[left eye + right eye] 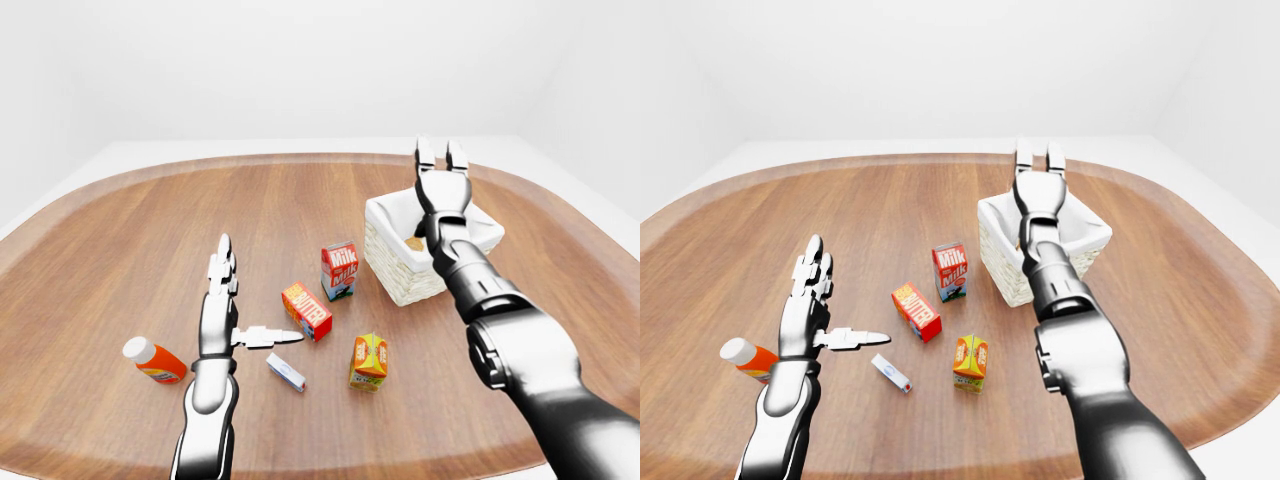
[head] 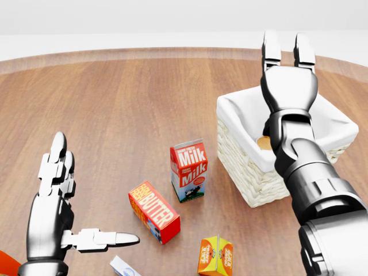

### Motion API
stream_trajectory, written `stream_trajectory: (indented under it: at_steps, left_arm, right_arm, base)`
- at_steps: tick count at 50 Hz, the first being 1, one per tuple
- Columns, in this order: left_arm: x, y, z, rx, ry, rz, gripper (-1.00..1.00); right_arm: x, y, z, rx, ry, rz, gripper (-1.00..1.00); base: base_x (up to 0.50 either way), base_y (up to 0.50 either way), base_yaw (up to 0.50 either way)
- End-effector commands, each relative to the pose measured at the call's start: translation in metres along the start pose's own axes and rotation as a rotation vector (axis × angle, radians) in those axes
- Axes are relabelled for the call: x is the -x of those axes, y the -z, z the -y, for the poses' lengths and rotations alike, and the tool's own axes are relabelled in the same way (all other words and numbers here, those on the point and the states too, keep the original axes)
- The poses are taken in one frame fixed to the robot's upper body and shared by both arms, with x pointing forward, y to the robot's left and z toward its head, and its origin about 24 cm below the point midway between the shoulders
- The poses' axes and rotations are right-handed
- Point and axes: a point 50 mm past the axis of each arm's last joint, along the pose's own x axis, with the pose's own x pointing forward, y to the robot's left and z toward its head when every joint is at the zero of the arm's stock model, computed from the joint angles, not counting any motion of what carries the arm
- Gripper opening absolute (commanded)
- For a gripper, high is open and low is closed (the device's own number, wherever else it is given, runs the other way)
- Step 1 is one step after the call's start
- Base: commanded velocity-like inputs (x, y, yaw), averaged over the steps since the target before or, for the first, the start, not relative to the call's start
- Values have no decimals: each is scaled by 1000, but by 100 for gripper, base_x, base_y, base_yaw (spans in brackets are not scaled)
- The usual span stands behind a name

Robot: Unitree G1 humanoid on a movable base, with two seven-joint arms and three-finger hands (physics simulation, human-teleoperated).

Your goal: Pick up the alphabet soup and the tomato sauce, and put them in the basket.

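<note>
My right hand [image 2: 286,50] hangs over the white-lined wicker basket [image 2: 238,115], open, with its fingers stretched straight toward the top of the head view and nothing in them. Inside the basket, just left of my right forearm, a round tan can end [image 2: 263,142] shows. My arm hides the rest of it, so I cannot tell which can it is. No other can shows on the table. My left hand [image 2: 86,198] hovers open at the lower left of the head view, thumb pointing right toward the butter box.
On the wooden table [image 1: 120,250], left of the basket, stand a milk carton [image 2: 188,171], a red butter box [image 2: 154,211] and an orange juice carton [image 2: 215,257]. A small white-blue box [image 1: 286,372] and an orange bottle [image 1: 154,361] lie near my left arm.
</note>
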Motion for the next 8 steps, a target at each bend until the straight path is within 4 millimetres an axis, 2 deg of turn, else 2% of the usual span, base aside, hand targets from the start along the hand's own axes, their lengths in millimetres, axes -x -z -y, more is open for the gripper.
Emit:
stream_trajectory:
  at_steps: [1,8]
  left_arm:
    - [0,0,-1,5,-7,0,100]
    - [0,0,-1,5,-7,0,100]
  right_arm:
    - [-10,0,17,-18,57,-5,100]
    - [-17,-1,32,-23,109,2,100]
  base:
    - [0,0,0]
    - [0,0,0]
